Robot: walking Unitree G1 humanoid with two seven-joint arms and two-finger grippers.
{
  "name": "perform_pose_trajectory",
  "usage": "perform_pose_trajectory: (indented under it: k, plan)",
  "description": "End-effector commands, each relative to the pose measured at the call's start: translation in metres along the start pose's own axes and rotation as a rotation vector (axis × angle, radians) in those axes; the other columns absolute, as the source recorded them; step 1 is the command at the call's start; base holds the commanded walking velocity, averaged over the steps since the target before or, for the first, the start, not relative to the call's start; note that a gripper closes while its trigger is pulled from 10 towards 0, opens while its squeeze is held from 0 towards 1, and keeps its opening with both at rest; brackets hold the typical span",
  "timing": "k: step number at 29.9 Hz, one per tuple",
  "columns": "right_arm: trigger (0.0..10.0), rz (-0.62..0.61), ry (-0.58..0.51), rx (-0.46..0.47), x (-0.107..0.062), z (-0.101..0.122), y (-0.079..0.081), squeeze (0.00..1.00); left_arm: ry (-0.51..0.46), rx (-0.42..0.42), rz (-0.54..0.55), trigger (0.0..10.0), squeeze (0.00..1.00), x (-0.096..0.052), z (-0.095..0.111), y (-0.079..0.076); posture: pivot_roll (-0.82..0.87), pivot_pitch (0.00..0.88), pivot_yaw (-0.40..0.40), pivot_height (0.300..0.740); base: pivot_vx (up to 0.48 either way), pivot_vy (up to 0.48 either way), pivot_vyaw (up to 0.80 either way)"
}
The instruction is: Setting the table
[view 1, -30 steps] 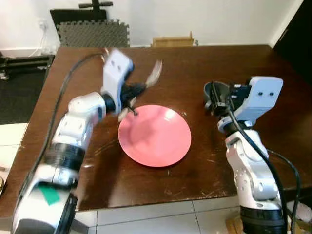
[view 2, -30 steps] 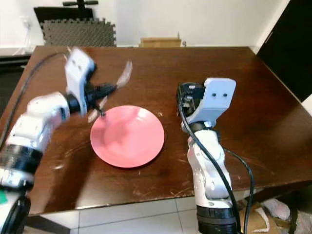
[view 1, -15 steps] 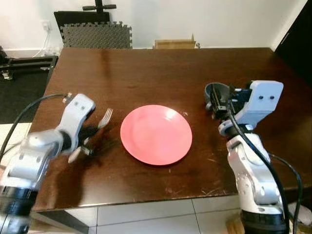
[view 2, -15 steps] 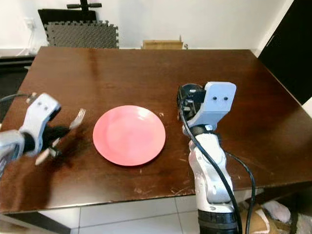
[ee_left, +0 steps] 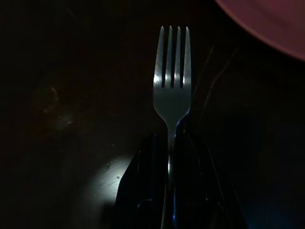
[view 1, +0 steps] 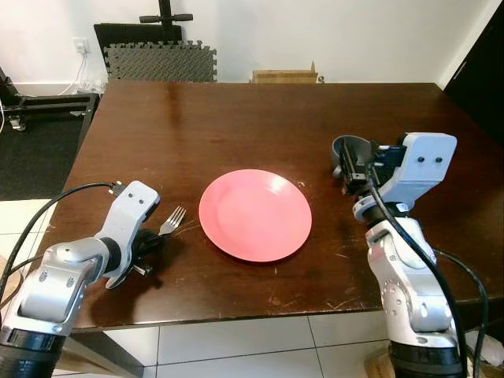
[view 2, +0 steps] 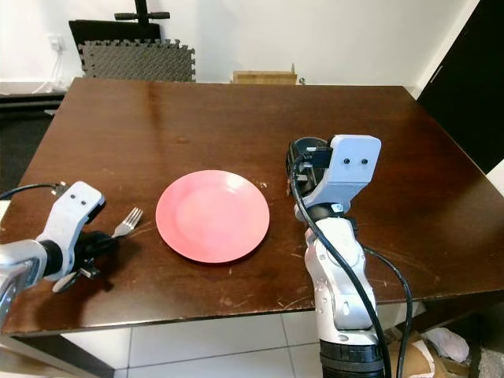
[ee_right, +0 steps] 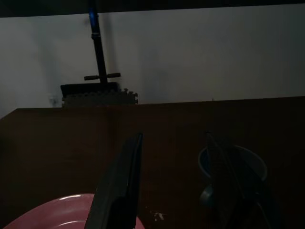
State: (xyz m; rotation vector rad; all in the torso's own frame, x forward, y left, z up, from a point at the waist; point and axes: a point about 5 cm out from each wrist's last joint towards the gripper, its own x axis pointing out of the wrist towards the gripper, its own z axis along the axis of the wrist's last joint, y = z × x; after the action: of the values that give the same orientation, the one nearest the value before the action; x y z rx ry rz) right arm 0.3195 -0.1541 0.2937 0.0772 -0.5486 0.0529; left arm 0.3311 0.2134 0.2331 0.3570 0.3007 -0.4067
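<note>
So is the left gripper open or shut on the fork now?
Shut on it: the left gripper has its black fingers closed around the fork handle, beside the pink plate.

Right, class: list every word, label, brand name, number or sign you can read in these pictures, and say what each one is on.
None can be read: no words, labels, brands, numbers or signs.
The fork, held in the left gripper, shows bare metal with no stamp.
The pink plate is plain.
The brown table has only scratches.
The grey cup by the right gripper shows no print.
</note>
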Motion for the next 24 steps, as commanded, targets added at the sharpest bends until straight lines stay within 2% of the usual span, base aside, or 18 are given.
perform_pose_trajectory:
  k: [1, 5, 8, 10, 12, 16, 20, 22, 24]
  plan:
    - [10.0, -0.008, 0.018, 0.0, -0.002, -0.003, -0.002, 0.0, -0.026, 0.046, -0.025, 10.0, 0.0, -0.01, 0.013, 0.011, 0.12, 0.213, -0.007, 0.74, 0.0, 0.0, 0.0]
    - [10.0, -0.004, 0.021, 0.004, -0.001, -0.004, -0.001, 0.0, 0.009, 0.127, -0.156, 10.0, 0.0, -0.022, 0.022, 0.021, 0.14, 0.217, -0.009, 0.74, 0.0, 0.0, 0.0]
    - [10.0, 0.001, 0.025, 0.007, -0.001, -0.006, 0.0, 0.0, 0.053, 0.141, -0.215, 10.0, 0.0, -0.026, 0.022, 0.025, 0.15, 0.22, -0.01, 0.74, 0.0, 0.0, 0.0]
    - [10.0, 0.007, 0.029, 0.011, -0.001, -0.007, 0.001, 0.0, 0.115, 0.095, -0.284, 10.0, 0.0, -0.027, 0.018, 0.022, 0.15, 0.222, -0.006, 0.74, 0.0, 0.0, 0.0]
    - [10.0, 0.008, 0.031, 0.016, -0.001, -0.008, 0.003, 0.0, 0.186, 0.049, -0.386, 10.0, 0.0, -0.027, 0.01, 0.011, 0.15, 0.225, -0.002, 0.74, 0.0, 0.0, 0.0]
    - [10.0, 0.006, 0.031, 0.016, -0.001, -0.008, 0.003, 0.0, 0.224, 0.114, -0.364, 10.0, 0.0, -0.024, 0.003, 0.008, 0.15, 0.229, 0.009, 0.74, 0.0, 0.0, 0.0]
    - [10.0, -0.006, 0.032, 0.015, -0.003, -0.008, 0.0, 0.0, 0.236, 0.117, -0.32, 10.0, 0.0, -0.015, 0.002, 0.007, 0.16, 0.232, 0.009, 0.74, 0.0, 0.0, 0.0]
    - [10.0, -0.013, 0.035, 0.014, -0.004, -0.009, -0.001, 0.0, 0.246, 0.166, -0.257, 10.0, 0.0, -0.008, -0.001, 0.01, 0.15, 0.233, 0.013, 0.74, 0.0, 0.0, 0.0]
    - [10.0, -0.014, 0.035, 0.014, -0.005, -0.009, -0.001, 0.0, 0.246, 0.158, -0.233, 10.0, 0.0, -0.004, -0.002, 0.011, 0.15, 0.235, 0.015, 0.74, 0.0, 0.0, 0.0]
